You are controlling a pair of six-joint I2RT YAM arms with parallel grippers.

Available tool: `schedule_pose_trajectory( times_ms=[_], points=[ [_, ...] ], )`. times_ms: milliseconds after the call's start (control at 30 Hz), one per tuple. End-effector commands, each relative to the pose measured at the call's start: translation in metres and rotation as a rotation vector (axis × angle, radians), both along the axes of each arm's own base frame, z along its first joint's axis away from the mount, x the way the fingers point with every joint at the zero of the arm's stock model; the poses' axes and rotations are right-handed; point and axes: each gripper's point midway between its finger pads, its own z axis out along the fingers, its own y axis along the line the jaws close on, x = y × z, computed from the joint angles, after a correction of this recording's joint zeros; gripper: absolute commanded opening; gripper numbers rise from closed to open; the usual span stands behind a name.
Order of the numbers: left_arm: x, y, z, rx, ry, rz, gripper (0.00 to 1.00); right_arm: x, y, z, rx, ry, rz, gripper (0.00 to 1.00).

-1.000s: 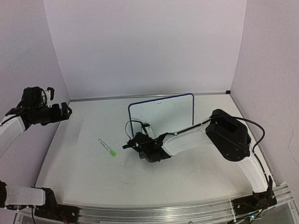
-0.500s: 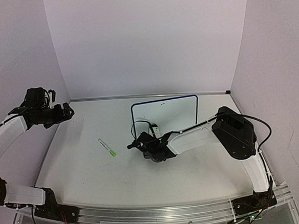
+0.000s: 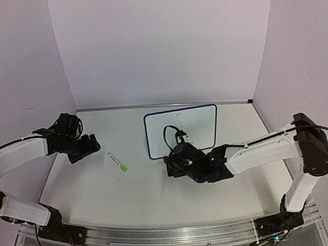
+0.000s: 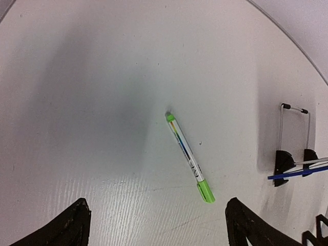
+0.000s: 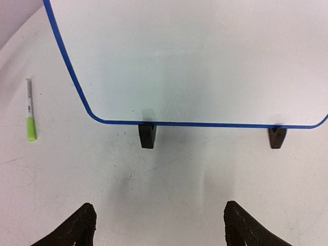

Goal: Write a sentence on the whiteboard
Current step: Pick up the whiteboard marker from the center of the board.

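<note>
Items counted on the one table [image 3: 158, 202]:

- whiteboard [image 3: 181, 130]: one.
- black feet [image 5: 147, 136] under its lower rim: two.
- wire loop [image 4: 294, 130] behind the board: one.
- marker pen [image 3: 118, 161], green-capped: one.
- Robot arms: two, the left arm [image 3: 19, 153] and the right arm [image 3: 256, 153].
- Grippers: two, the left gripper [image 4: 156, 205] and the right gripper [image 5: 159, 206], with two fingers each.
</note>
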Motion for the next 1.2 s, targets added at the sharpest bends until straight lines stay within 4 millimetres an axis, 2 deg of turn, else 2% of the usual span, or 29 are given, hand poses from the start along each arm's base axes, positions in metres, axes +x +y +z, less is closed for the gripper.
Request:
schedule_pose_trajectory(
  times_ms=[0, 33, 167, 233, 333, 500, 667, 933, 1167],
  points=[
    [0.014, -0.031, -0.013, -0.03, 0.017, 0.029, 0.87, 0.002, -0.027, 0.04, 0.011, -0.092, -0.001, 0.87],
    [0.016, -0.04, -0.012, -0.032, 0.015, 0.015, 0.86, 0.003, -0.035, 0.045, 0.004, -0.1, -0.01, 0.88],
    [0.019, -0.066, -0.034, -0.015, 0.07, -0.01, 0.82, 0.008, -0.066, 0.059, 0.01, -0.105, -0.048, 0.9],
    [0.023, -0.071, -0.045, -0.015, 0.095, -0.007, 0.77, 0.011, -0.078, 0.066, 0.029, -0.102, -0.055, 0.9],
    [0.031, -0.075, -0.049, -0.009, 0.099, -0.005, 0.69, 0.017, -0.095, 0.071, 0.032, -0.101, -0.069, 0.89],
    [0.041, -0.074, -0.062, 0.067, 0.139, -0.009, 0.6, 0.026, -0.115, 0.078, 0.044, -0.099, -0.09, 0.89],
    [0.048, -0.074, -0.071, 0.113, 0.162, -0.016, 0.53, 0.03, -0.117, 0.079, 0.052, -0.092, -0.091, 0.89],
    [0.056, -0.075, -0.085, 0.172, 0.203, -0.026, 0.48, 0.029, -0.112, 0.076, 0.084, -0.066, -0.089, 0.88],
    [0.052, -0.069, -0.099, 0.231, 0.25, -0.041, 0.44, 0.029, -0.11, 0.083, 0.103, -0.074, -0.091, 0.87]
  ],
)
